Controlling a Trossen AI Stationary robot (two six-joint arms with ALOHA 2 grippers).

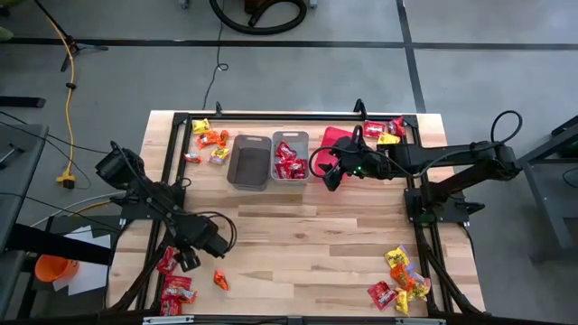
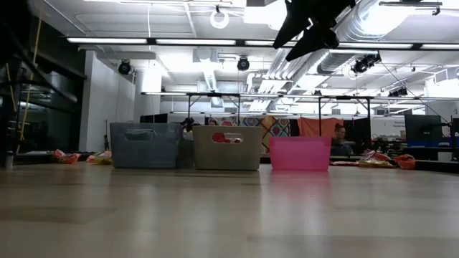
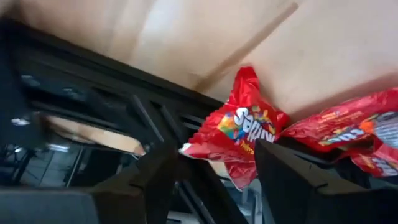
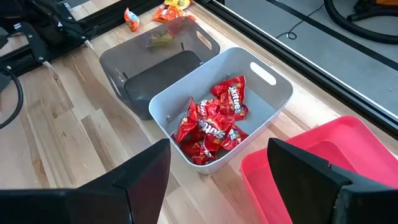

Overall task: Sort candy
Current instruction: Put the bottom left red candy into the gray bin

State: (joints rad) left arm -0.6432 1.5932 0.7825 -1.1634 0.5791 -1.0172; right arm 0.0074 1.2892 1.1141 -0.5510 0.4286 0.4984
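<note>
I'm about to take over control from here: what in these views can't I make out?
- pink bin: high view, inside mostly hidden under the right gripper; right wrist view cuts it at the edge.
- brown bin: low view, walls hide the inside.
- left gripper: high view, too small to tell if it touches the red candy.

Open left end effector straddling red candy.

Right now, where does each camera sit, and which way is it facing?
High: overhead, looking down on table, both arms.
Low: table height, facing three bins; an arm overhead.
Left wrist: over the left tool, open, at red candy by the table edge.
Right wrist: over the right tool, open, facing grey bin.
Shared: grey bin, high and right wrist.
</note>
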